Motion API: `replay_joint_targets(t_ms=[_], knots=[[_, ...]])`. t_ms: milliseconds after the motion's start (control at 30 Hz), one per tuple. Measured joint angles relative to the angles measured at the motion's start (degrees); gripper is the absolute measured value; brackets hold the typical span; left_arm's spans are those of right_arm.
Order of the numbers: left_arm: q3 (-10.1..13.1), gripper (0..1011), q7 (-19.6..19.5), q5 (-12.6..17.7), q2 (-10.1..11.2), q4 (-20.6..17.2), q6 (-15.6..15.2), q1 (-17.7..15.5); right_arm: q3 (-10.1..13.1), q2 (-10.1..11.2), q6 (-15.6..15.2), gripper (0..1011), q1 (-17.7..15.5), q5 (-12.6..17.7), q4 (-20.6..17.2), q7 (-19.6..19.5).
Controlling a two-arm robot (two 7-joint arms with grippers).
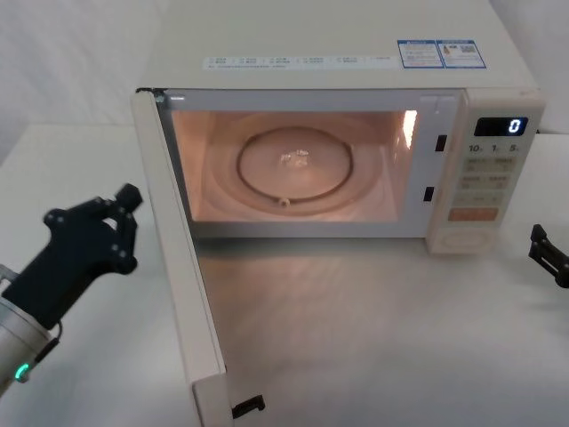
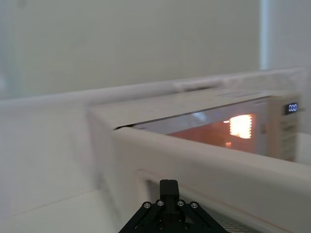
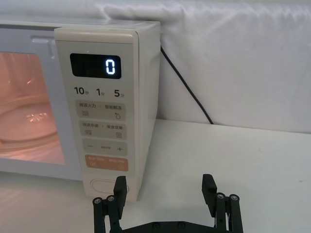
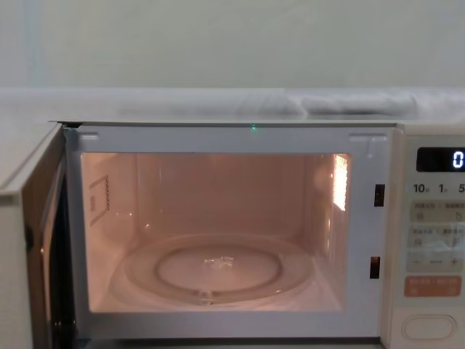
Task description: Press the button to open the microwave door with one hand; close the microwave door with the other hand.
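A white table (image 1: 373,311) under a pale wall is carrying the microwave (image 1: 356,53), which serves here as the landmark. Its cavity is glowing orange inside, with the glass turntable (image 1: 298,165) sitting bare, and the display (image 3: 95,66) is reading 0.

The first half of the task looks done: the microwave door (image 1: 182,285) is standing wide open, hinged at the microwave's left front corner and jutting straight out toward the robot. The button (image 3: 106,187), the wide cream key at the foot of the keypad strip under the orange key (image 3: 106,162), is sitting untouched now. What is left is the closing.

The right gripper (image 3: 164,187) is hanging just in front of the microwave's right front corner, low, its jaws spread apart and gripping nothing; the button is lying ahead of them, close to the left-hand jaw and clear of contact.

The left gripper (image 1: 124,213) is sitting to the left of the microwave, beside the outer face of the open door, near it but apart. Its jaws appear drawn together on nothing. The door panel is lying just ahead of them in the left wrist view, so a sideways push from there would seem to be the remaining move.
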State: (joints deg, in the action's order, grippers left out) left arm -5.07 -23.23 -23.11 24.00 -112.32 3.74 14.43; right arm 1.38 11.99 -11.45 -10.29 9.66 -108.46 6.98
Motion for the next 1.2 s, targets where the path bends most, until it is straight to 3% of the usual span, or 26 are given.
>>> replay_joint_targets(t_ms=[367,1000,1200], knots=[[4.78,0,-5.11,-3.97,2.46,2.23,1.06,-2.99,0.01,0.00,0.00,1002,0.00,0.00,0.00,0.00],[10.25,0,-6.97,-6.43,4.54,3.99,1.14,-9.52,0.00,0.00,0.00,1002,0.00,0.00,0.00,0.00],[13.08,0,-7.59,-7.09,4.72,5.75,1.12,-12.59,0.00,0.00,0.00,1002,0.00,0.00,0.00,0.00]])
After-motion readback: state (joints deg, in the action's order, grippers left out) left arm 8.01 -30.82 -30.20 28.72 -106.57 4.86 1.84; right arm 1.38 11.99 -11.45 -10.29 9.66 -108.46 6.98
